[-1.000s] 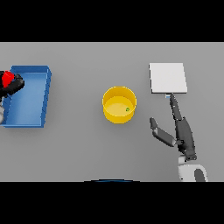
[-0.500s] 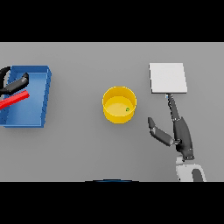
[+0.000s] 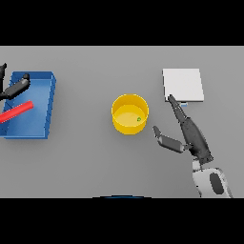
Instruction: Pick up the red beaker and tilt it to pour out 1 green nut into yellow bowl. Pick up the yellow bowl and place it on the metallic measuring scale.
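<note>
fingers [image 3: 177, 110] beside yellow bowl [image 3: 129, 114]

— What does the right hand [image 3: 193, 136] look like?
— Dark grey, nearly black, with long slim fingers [image 3: 175, 107] tapering to points and a thicker thumb set off to one side. Below the wrist the forearm [image 3: 211, 183] is white, rounded, with a dark grey oval inset on its casing.
— And the left hand [image 3: 14, 88]?
— Same dark grey, seen only at the view's left edge; just a few fingers show, its arm out of frame.
</note>
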### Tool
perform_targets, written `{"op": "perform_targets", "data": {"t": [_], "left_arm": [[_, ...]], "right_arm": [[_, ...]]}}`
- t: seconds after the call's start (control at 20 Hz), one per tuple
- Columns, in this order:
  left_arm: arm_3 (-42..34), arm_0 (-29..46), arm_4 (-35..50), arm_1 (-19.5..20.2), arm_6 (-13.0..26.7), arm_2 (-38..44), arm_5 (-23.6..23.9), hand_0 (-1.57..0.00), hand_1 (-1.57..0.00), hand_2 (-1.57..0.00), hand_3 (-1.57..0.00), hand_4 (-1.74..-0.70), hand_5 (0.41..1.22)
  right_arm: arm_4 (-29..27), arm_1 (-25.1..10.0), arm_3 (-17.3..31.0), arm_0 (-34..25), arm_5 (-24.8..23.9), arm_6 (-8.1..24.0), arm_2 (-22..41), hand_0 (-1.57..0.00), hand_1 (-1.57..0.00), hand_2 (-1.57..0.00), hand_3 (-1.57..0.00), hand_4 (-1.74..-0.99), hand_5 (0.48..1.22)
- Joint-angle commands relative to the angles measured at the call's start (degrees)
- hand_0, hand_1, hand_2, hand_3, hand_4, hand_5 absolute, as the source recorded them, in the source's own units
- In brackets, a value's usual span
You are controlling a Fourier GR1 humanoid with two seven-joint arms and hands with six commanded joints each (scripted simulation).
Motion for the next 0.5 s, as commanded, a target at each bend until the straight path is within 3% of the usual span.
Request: {"op": "perform_targets", "data": {"t": [0.0,0.2,0.45], "left_arm": [[-0.24,-0.18,0.08,-0.11,0.35,-0.09,-0.08,-0.01,-0.01,-0.01,-0.01,-0.79,0.704],[-0.31,-0.01,0.2,-0.38,-0.51,-0.08,0.11,0.0,0.0,0.0,0.0,-0.79,0.709],[-0.53,-0.65,0.1,-0.93,0.69,-0.61,0.07,0.0,0.0,0.0,0.0,-0.79,0.719]], "right_arm": [[0.82,-1.45,-0.18,-1.01,1.79,0.42,0.85,0.0,0.0,0.0,0.0,-1.234,0.707],[9.04,-7.17,2.27,-7.84,5.26,3.83,4.61,0.0,0.0,0.0,0.0,-1.282,0.677],[16.99,-11.53,5.78,-16.69,10.89,1.24,11.42,0.0,0.0,0.0,0.0,-1.27,0.664]]}}
